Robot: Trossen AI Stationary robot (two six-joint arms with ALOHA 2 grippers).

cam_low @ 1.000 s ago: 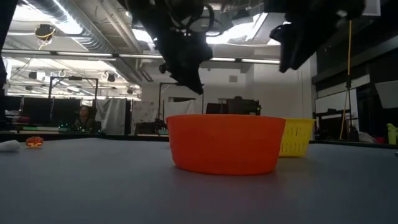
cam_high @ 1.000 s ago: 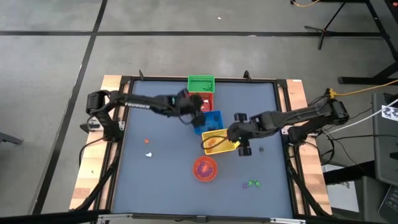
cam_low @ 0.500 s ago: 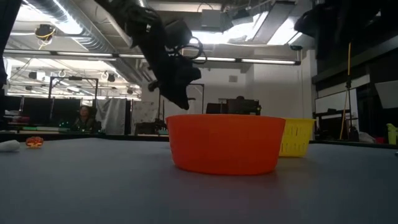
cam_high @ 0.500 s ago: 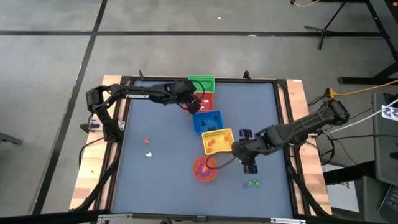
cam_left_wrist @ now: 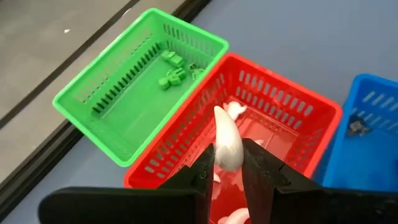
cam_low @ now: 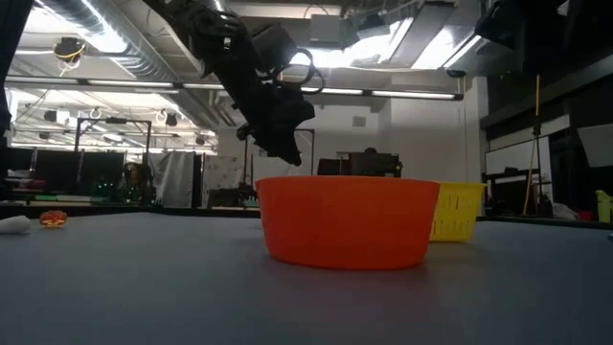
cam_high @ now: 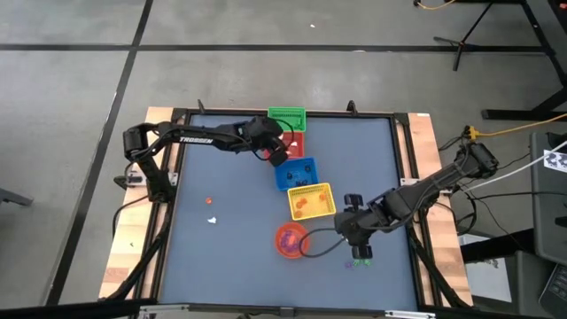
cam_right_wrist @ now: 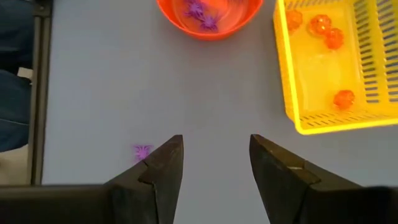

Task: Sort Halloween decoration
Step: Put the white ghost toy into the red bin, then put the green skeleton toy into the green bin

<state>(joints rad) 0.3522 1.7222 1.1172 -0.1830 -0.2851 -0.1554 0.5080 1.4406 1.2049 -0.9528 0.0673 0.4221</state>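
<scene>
My left gripper (cam_left_wrist: 227, 163) is shut on a small white trinket (cam_left_wrist: 226, 138) and hangs above the red basket (cam_left_wrist: 283, 102), which holds other white pieces. Next to it stand a green basket (cam_left_wrist: 124, 106) with green trinkets (cam_left_wrist: 174, 73) and a blue basket (cam_left_wrist: 367, 134). My right gripper (cam_right_wrist: 214, 167) is open over bare table, between the orange bowl (cam_right_wrist: 208, 18) and a purple trinket (cam_right_wrist: 142, 150). The yellow basket (cam_right_wrist: 348, 74) holds orange trinkets. Loose orange (cam_high: 209, 201) and white (cam_high: 212, 219) trinkets lie at the table's left. My left gripper pinches the white trinket's lower part (cam_left_wrist: 229, 160) between its two fingers. The fingers slant down toward the table's far edge. The trinket's other end sticks out past the fingertips, and it hangs clear above the red basket.
The baskets stand in a slanting row from green (cam_high: 286, 117) at the far edge to yellow (cam_high: 311, 201), with the orange bowl (cam_high: 291, 240) nearer. Purple and green trinkets (cam_high: 360, 262) lie near my right gripper (cam_high: 359, 241). A person sits in the room beyond the table.
My left gripper has carried the white trinket from beside the blue basket toward the far edge, sinking a little, until it hangs over the red basket. My right gripper, still open, has swung from the yellow basket toward the table's near edge and rolled.
</scene>
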